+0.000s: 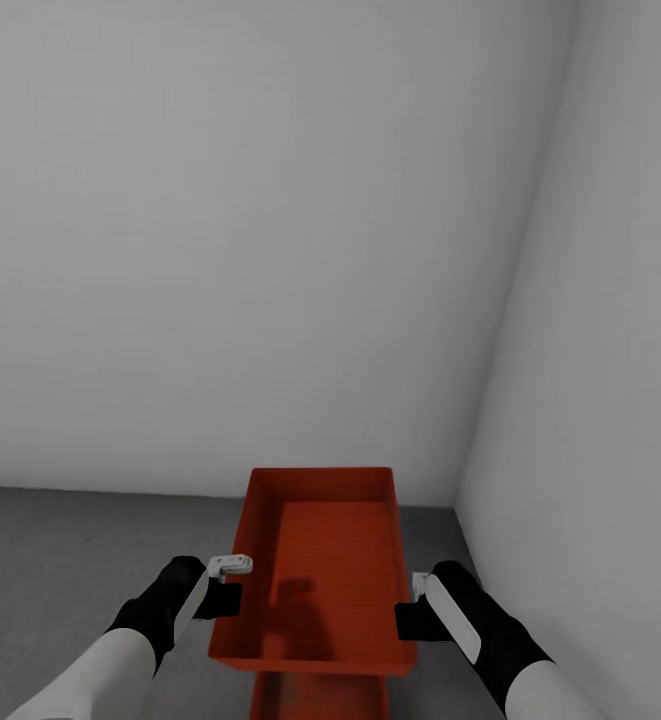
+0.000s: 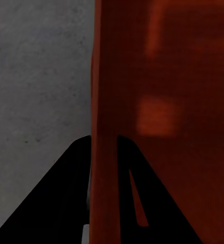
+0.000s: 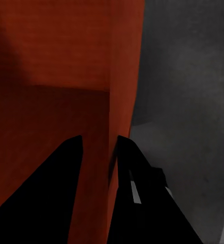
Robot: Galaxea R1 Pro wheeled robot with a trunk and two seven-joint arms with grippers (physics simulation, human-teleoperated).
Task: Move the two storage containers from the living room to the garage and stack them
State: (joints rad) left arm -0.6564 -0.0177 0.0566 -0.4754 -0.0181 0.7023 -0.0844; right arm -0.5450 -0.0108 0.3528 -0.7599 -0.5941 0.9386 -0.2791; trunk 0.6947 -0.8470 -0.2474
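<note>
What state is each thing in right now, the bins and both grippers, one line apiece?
upper storage container: open-topped, empty, level, held at both long walls above the other bin.
lower storage container: partly hidden beneath the upper one; whether they touch cannot be told.
left gripper: shut on the upper container's left wall.
right gripper: shut on its right wall.
floor: dark grey concrete.

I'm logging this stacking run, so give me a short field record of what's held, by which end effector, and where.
room: pale grey-white walls, dark grey concrete floor
held item: red-orange rectangular open bin
left end effector: shut on the bin's left wall
right end effector: shut on the bin's right wall
below: second red-orange bin, partly visible under the held one
contact between bins: cannot tell
</note>
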